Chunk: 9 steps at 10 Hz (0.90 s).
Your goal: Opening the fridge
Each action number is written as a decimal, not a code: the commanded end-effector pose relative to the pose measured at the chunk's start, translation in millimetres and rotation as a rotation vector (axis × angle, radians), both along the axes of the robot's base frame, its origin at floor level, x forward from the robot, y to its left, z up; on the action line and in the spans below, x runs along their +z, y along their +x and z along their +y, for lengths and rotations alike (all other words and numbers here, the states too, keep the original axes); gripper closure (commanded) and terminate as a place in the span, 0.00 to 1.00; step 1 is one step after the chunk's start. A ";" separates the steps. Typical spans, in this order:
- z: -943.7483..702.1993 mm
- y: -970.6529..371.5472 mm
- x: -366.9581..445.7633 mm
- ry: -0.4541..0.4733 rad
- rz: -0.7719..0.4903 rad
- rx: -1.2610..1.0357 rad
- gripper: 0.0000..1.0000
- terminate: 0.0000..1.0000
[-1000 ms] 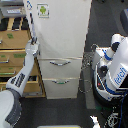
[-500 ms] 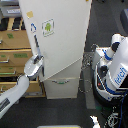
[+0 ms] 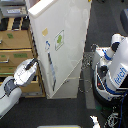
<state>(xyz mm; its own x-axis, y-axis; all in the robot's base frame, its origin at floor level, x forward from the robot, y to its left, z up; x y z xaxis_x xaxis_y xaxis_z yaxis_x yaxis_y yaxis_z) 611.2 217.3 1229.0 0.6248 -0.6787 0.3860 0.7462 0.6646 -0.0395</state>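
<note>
The fridge (image 3: 70,55) is tall and off-white. Its large upper door (image 3: 60,30), with a small green-logo sticker (image 3: 59,39), stands swung out at an angle. A thin dark vertical handle (image 3: 50,72) runs down the door's face. My gripper (image 3: 33,64) reaches in from the lower left on a white forearm (image 3: 20,75). Its dark fingers lie right against the door's left edge at mid height. The view is too coarse to show how the fingers stand or whether they hold the edge. The door covers most of the lower drawers.
A tan wooden drawer cabinet (image 3: 15,47) stands just behind my arm on the exterior view's left. A white robot base with a blue label (image 3: 116,72) and cables sits close on the exterior view's right. Dark floor lies in front.
The fridge door has swung from shut to partly open over the last second. My gripper has stayed at its left edge, moving down and toward the camera with it.
</note>
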 end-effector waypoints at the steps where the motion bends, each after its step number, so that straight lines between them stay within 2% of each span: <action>1: -42.9 -510.9 120.0 0.134 -0.175 -0.268 0.00 0.00; 2: -31.7 -384.5 58.9 0.142 -0.090 -0.170 0.00 0.00; 3: -36.1 -339.6 35.5 0.149 -0.056 -0.141 0.00 0.00; 5: -87.1 -142.9 -88.8 0.250 0.066 -0.140 0.00 0.00; 7: -120.3 -27.1 -165.2 0.288 0.160 -0.115 0.00 0.00; 9: -105.2 75.9 -192.4 0.285 0.224 -0.012 0.00 0.00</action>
<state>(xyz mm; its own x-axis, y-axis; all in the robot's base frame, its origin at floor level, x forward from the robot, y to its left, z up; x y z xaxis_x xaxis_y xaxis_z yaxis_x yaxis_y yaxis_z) 393.5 237.6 1302.2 0.5007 -0.7678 0.3998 0.7949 0.5907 0.1388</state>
